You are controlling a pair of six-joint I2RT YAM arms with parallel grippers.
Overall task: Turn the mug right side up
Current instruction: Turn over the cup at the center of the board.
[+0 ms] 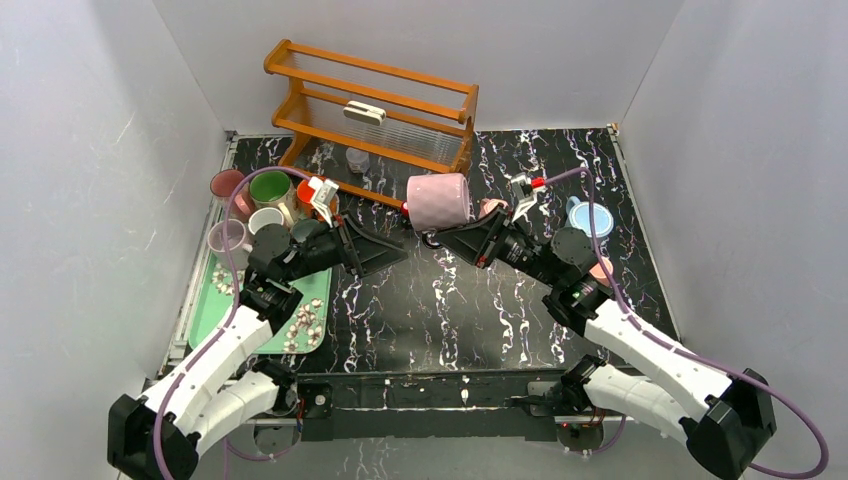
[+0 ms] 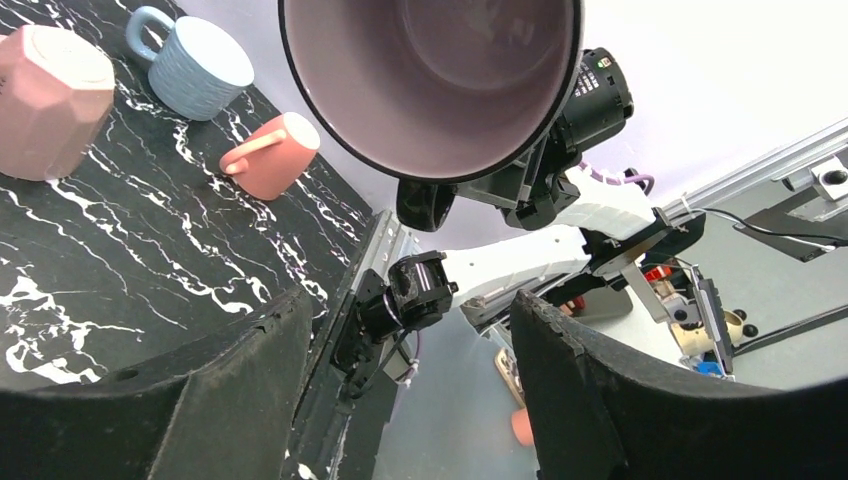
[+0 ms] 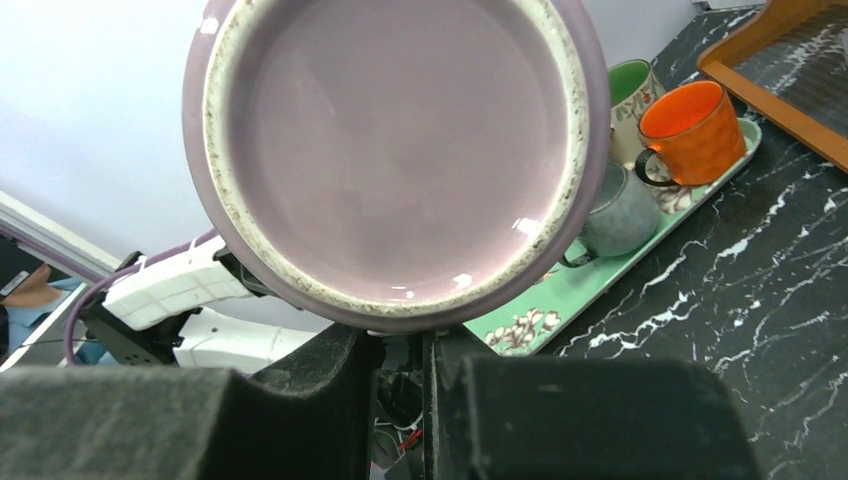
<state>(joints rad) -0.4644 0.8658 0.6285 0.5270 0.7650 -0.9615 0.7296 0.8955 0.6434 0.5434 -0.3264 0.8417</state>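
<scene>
The mug (image 1: 438, 200) is pale lilac-pink and hangs in the air on its side above the middle of the table. Its mouth (image 2: 430, 80) faces my left gripper and its flat base (image 3: 395, 150) faces the right wrist camera. My right gripper (image 1: 440, 238) is shut on the mug's dark handle (image 2: 425, 205) from below; in the right wrist view the handle is mostly hidden between the fingers (image 3: 330, 400). My left gripper (image 1: 385, 250) stands open just left of the mug and a little below it. Nothing lies between its fingers (image 2: 620, 400).
A green tray (image 1: 215, 310) with several mugs lies at the left edge, among them an orange mug (image 3: 690, 130). A wooden rack (image 1: 370, 100) stands at the back. A blue mug (image 1: 590, 215), a pink faceted mug (image 2: 50, 100) and a salmon mug (image 2: 270, 155) sit at the right.
</scene>
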